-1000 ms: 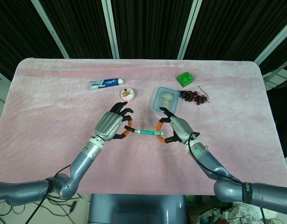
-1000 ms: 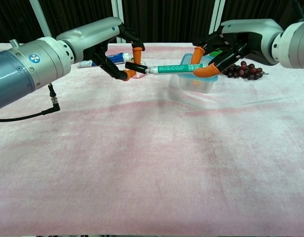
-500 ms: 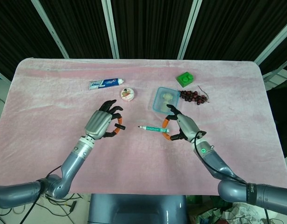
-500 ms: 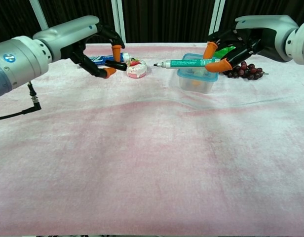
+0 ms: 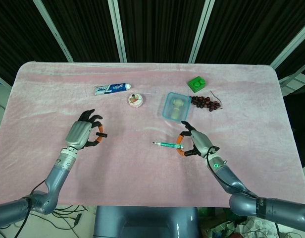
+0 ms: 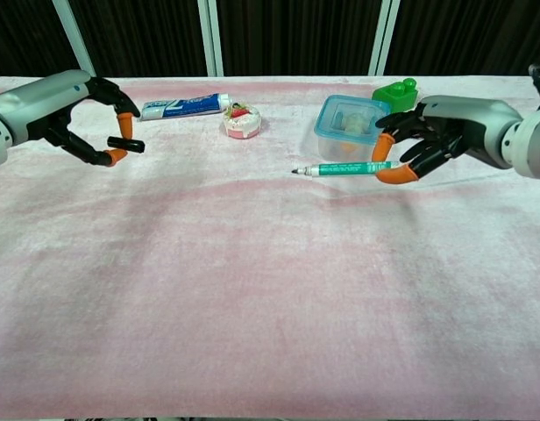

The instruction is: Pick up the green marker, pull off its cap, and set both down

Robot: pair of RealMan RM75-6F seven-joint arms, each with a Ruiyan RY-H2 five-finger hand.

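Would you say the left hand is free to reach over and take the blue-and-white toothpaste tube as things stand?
Probably not yet: the left hand already pinches the black marker cap. The pink cloth between it and the blue-and-white toothpaste tube looks bare, so only the cap hinders it.

We are seeing table carrying everything. Toothpaste tube lying far left-centre; small round toy cake sitting just right of and nearer than it. Lidded box sitting right of centre; toy block lying behind it, grapes lying beside it on right. Marker lying nearer than box, pinched in right hand. Cap pinched in left hand, well apart at left.
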